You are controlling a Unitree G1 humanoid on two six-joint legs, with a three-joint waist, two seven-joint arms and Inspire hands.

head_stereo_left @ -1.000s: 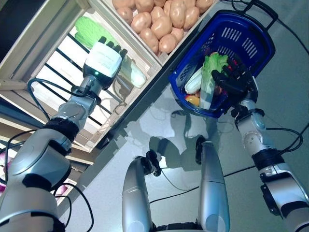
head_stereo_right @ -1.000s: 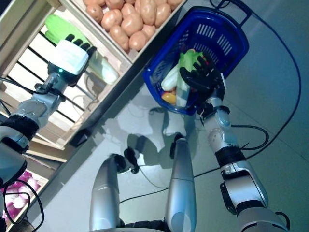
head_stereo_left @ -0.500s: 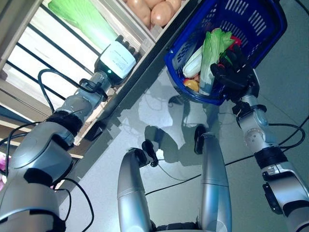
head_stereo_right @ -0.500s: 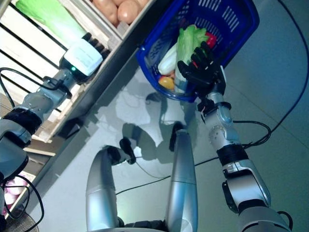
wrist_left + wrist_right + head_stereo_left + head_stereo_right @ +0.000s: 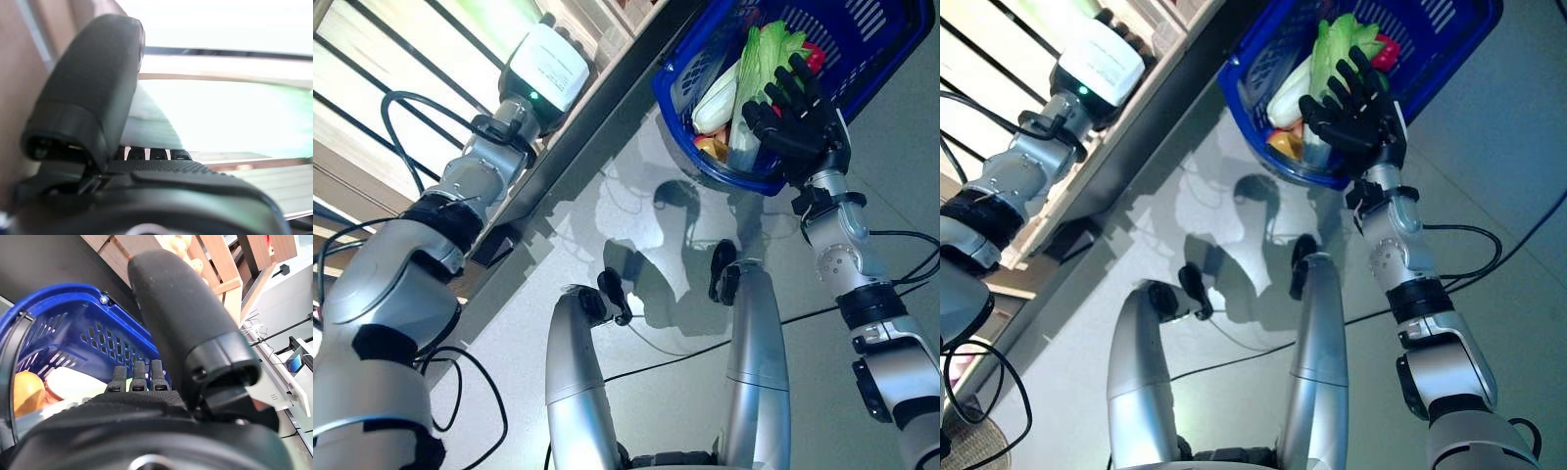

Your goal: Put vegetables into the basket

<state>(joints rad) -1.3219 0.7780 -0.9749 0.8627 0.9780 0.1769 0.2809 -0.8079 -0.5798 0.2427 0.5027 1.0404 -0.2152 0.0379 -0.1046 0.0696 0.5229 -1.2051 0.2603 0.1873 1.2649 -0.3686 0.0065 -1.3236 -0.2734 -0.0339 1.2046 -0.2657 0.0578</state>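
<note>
Spreading straight fingers, the right hand sits at the blue basket rim beside its cabbage | right eye: left hand beside basket at wooden shelf, grip unclear | left wrist: pale green vegetable ahead.

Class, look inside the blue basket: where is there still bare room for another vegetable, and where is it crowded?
In the blue basket, the far part by the slotted wall looks bare. The near end is crowded: a leafy cabbage, a red pepper and a yellow vegetable are piled under the right hand.
</note>
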